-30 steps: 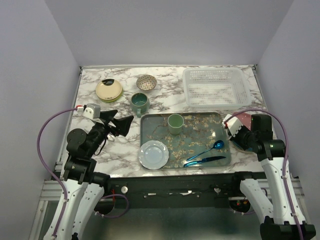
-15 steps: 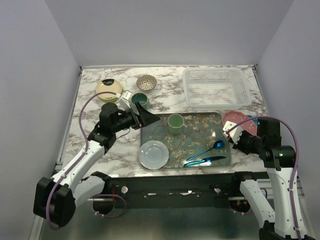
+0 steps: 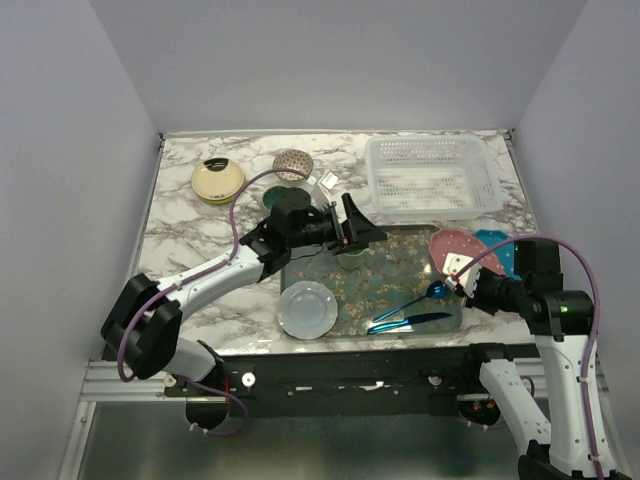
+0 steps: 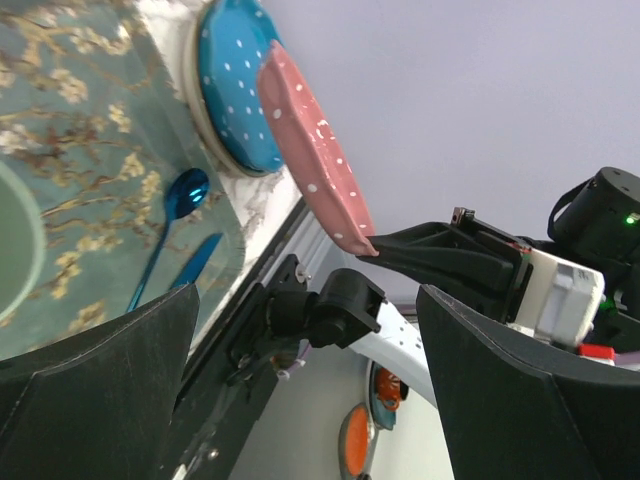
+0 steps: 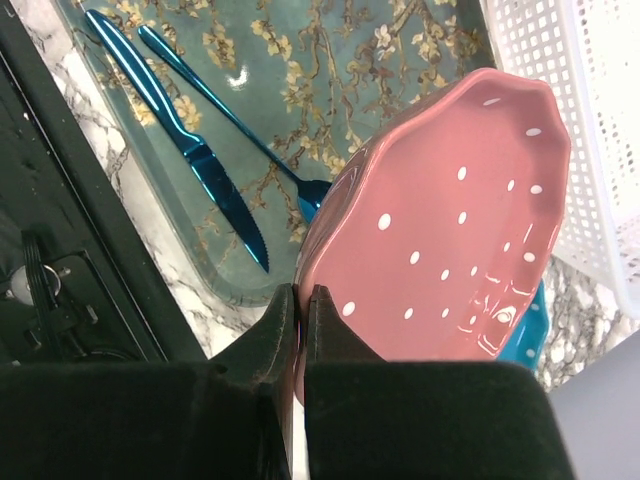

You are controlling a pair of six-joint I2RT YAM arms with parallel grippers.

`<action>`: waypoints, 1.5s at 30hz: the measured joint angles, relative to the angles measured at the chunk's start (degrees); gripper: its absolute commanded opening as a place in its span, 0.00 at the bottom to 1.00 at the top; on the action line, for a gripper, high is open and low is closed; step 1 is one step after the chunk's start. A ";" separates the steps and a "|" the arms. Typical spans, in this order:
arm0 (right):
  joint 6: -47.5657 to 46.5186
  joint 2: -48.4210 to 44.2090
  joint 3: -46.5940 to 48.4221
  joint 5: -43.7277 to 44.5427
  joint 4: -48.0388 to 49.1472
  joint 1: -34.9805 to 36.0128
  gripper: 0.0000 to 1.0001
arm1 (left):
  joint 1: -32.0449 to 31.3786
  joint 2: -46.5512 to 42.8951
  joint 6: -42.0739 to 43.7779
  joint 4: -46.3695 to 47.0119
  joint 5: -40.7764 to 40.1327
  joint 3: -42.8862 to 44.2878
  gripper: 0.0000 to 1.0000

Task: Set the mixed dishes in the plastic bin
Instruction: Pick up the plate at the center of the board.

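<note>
My right gripper [image 3: 462, 272] is shut on the rim of the pink white-dotted plate [image 3: 452, 246] and holds it tilted above the tray's right edge; in the right wrist view my right gripper [image 5: 302, 298] pinches the pink plate [image 5: 450, 220]. The teal dotted plate [image 3: 497, 250] lies beneath it on the table. My left gripper [image 3: 362, 228] is open and empty over the tray, above the green cup [image 3: 350, 256]. The white lattice bin [image 3: 430, 178] stands at the back right. An amber plate [image 3: 218, 180], a speckled bowl [image 3: 292, 163] and a dark teal mug [image 3: 272, 198] sit at the back left.
The teal blossom-patterned tray [image 3: 400, 270] holds a pale blue plate [image 3: 307, 308], a blue spoon [image 3: 420, 296] and a blue knife [image 3: 408, 322]. The left wrist view shows the pink plate [image 4: 315, 165] and the teal plate [image 4: 235, 85] behind it.
My left arm swung from the table's left side across to over the tray. My right gripper lifted the pink plate off the teal plate and shifted it left.
</note>
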 measured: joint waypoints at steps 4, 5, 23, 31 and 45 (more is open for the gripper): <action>-1.90 1.51 2.12 -0.48 -0.39 0.04 0.01 | -2.43 4.76 -0.66 -0.07 -0.22 4.70 0.99; -2.54 2.10 2.93 -0.59 -0.46 0.07 0.00 | -3.02 6.08 -0.68 -0.11 -0.24 6.29 0.99; -13.77 10.08 12.81 1.92 -2.73 4.33 0.00 | -6.08 17.88 2.80 -10.67 -2.43 25.44 0.95; -15.17 10.82 12.81 3.63 -2.69 5.70 0.01 | -8.63 23.74 5.57 -18.18 -5.62 33.09 0.81; -16.06 11.26 12.72 4.98 -2.16 7.85 0.01 | -9.73 29.77 7.45 -24.61 -6.86 41.83 0.21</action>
